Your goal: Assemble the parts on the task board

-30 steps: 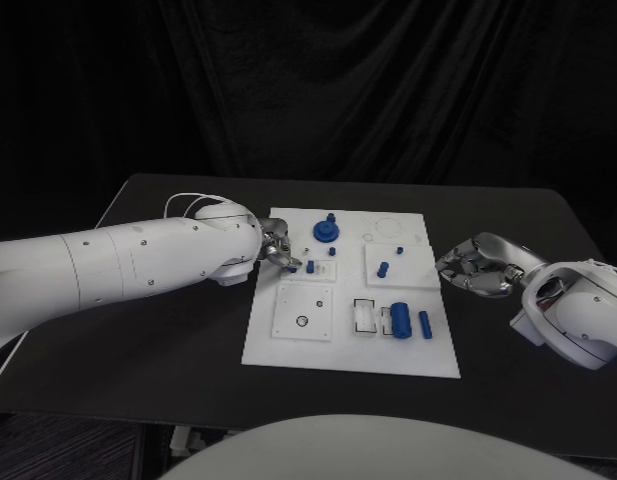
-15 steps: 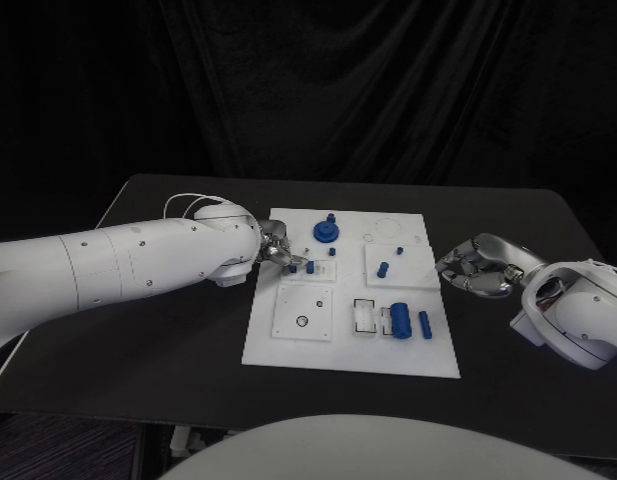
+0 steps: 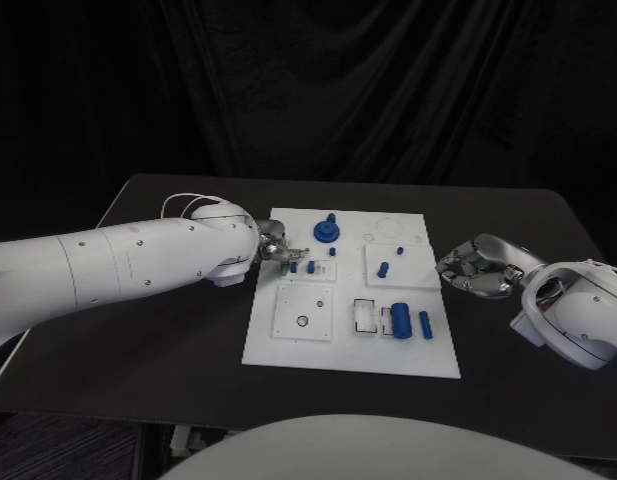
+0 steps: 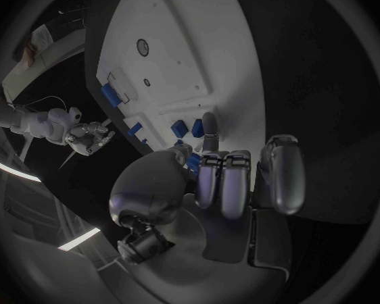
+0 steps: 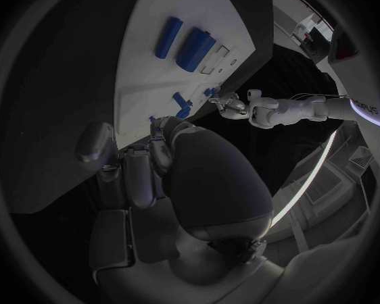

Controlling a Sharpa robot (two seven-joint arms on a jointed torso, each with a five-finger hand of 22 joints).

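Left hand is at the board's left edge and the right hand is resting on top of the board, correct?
Not quite. The left hand is at the task board's left edge, but the head view shows the right hand beside the board, off its right edge over the black table.

Left hand [image 3: 274, 250] sits over the left edge of the task board [image 3: 351, 345], fingers curled close to a small blue peg [image 3: 295, 267]; can't tell if it's touching. Right hand [image 3: 478, 268] hovers over the black table [image 3: 135, 350] just off the board's right edge, fingers curled in, holding nothing. Blue knob part [image 3: 324, 232] stands near the board's far edge. Large blue cylinder [image 3: 400, 320] and a slimmer one [image 3: 425, 323] lie side by side at the near right.
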